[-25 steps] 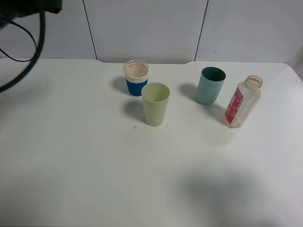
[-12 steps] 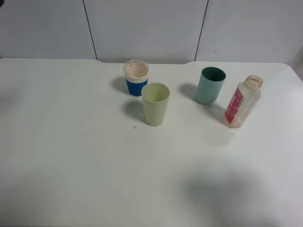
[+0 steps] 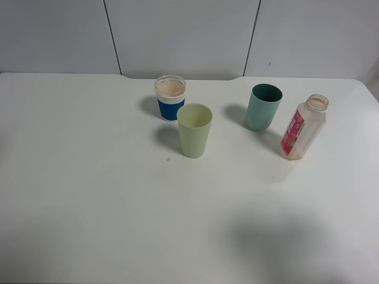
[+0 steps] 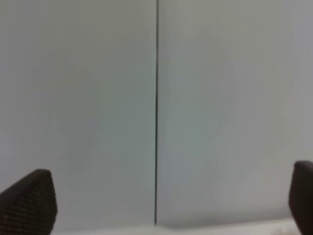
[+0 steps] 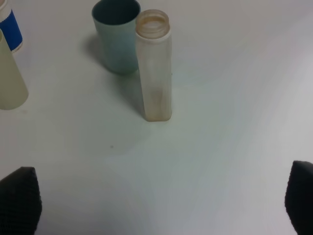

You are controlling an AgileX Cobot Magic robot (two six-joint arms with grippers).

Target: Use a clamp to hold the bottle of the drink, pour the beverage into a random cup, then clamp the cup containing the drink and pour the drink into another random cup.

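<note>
The bottle [image 3: 303, 127] stands upright at the right of the table, uncapped, with its pink-red label facing left. In the right wrist view the bottle [image 5: 154, 68] looks almost clear, with a faint brown tint low down. The pale yellow-green cup [image 3: 195, 130] stands near the middle; its contents cannot be made out. My right gripper [image 5: 159, 200] is open, a short way back from the bottle, nothing between its dark fingertips [image 5: 19, 198]. My left gripper [image 4: 168, 196] is open and faces a bare wall. Neither gripper shows in the exterior view.
A teal cup [image 3: 263, 106] stands just left of the bottle and slightly behind it. A blue-sleeved paper cup [image 3: 170, 97] sits close behind the yellow-green cup. The white table [image 3: 89, 195] ends at a grey panelled wall [image 3: 177, 35].
A black arm and cable that hung at the top left of the exterior view a second ago have gone out of the picture. Cups and bottle have not moved.
</note>
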